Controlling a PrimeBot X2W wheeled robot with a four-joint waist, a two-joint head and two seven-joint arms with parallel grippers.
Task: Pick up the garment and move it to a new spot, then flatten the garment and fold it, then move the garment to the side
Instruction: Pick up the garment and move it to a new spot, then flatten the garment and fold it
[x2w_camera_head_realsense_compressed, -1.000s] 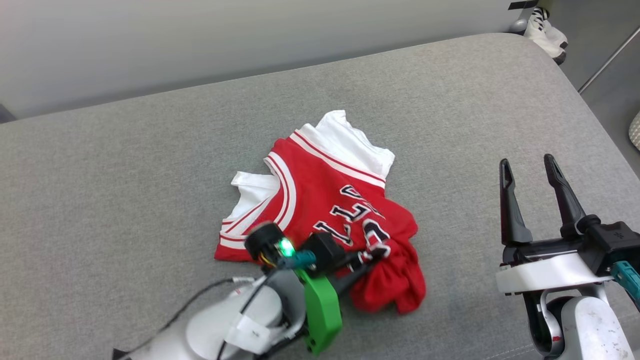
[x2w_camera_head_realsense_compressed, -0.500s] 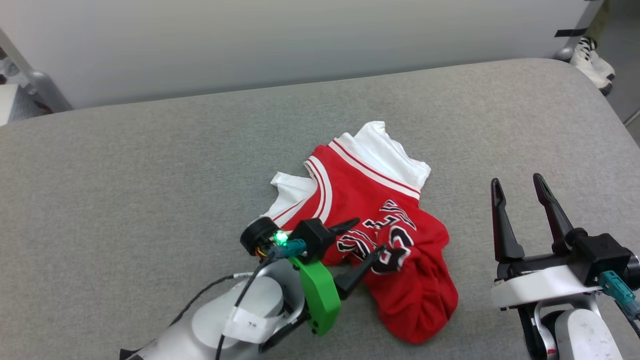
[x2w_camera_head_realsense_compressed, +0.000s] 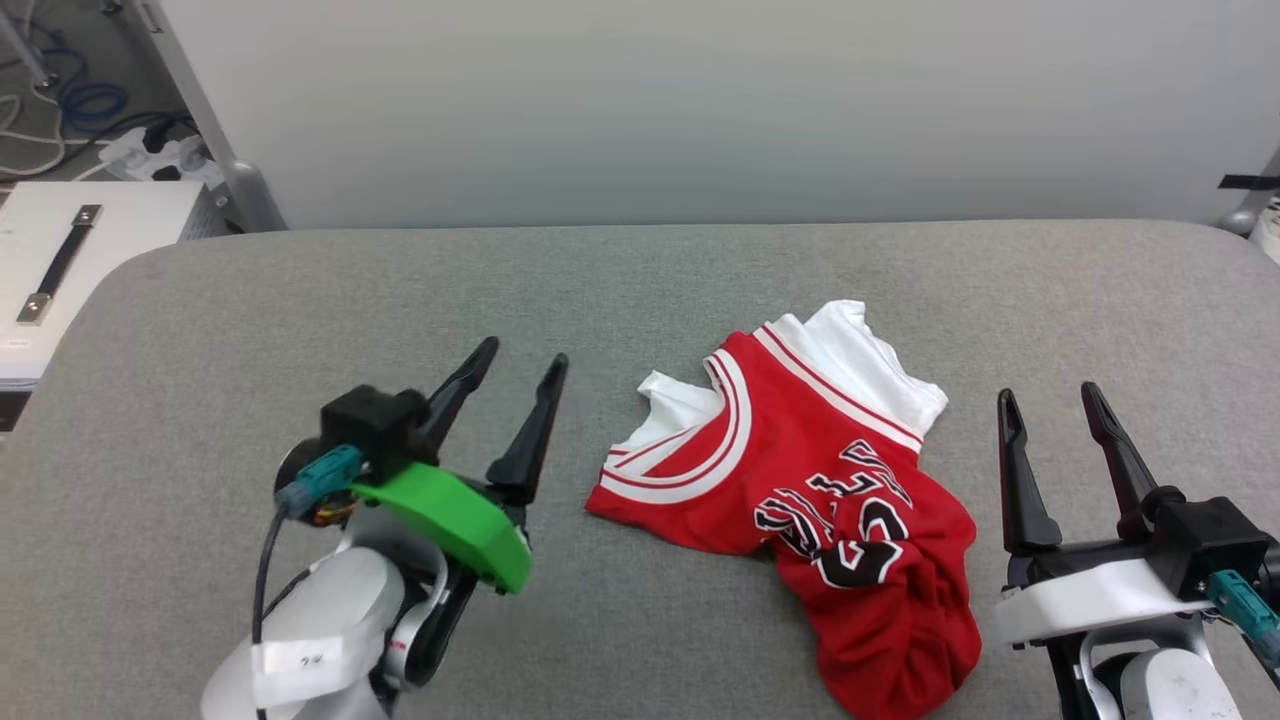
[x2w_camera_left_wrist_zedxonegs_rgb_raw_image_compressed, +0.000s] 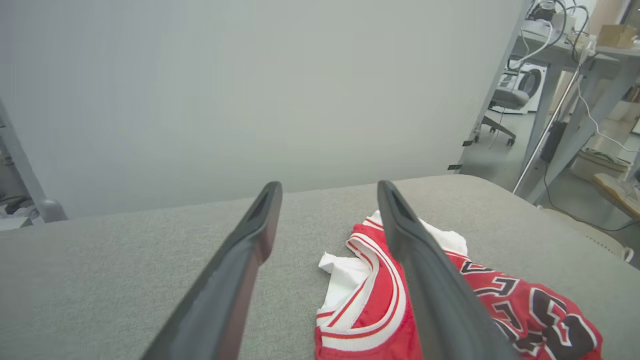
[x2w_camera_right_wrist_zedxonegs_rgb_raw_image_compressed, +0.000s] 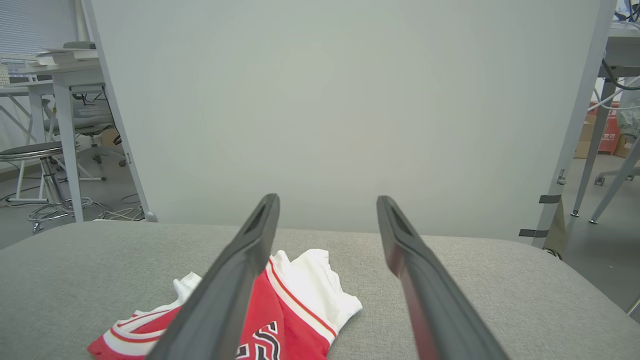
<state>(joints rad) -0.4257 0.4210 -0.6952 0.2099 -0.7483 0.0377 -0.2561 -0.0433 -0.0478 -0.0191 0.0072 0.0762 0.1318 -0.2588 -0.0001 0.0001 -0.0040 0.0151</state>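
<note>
The garment (x2w_camera_head_realsense_compressed: 810, 490), a red jersey with white sleeves, striped collar trim and black lettering, lies crumpled on the grey cushioned surface (x2w_camera_head_realsense_compressed: 640, 290), right of centre in the head view. Its lower hem is bunched toward the front. My left gripper (x2w_camera_head_realsense_compressed: 520, 365) stands open to the garment's left, apart from it, with nothing between its fingers. My right gripper (x2w_camera_head_realsense_compressed: 1045, 400) stands open just right of the garment, also empty. The left wrist view shows the garment (x2w_camera_left_wrist_zedxonegs_rgb_raw_image_compressed: 380, 305) low and right of the left gripper (x2w_camera_left_wrist_zedxonegs_rgb_raw_image_compressed: 327, 187). In the right wrist view the garment (x2w_camera_right_wrist_zedxonegs_rgb_raw_image_compressed: 300, 305) lies lower left.
A pale wall panel (x2w_camera_head_realsense_compressed: 700, 100) runs behind the surface. A white box with a dark handle (x2w_camera_head_realsense_compressed: 60, 270) stands off the far left corner, with cables on the floor behind it. The surface's rounded edges curve away at both far corners.
My left gripper has opened, let go of the garment and drawn back to the left. The garment now lies free. The head camera has shifted, so the whole scene sits differently.
</note>
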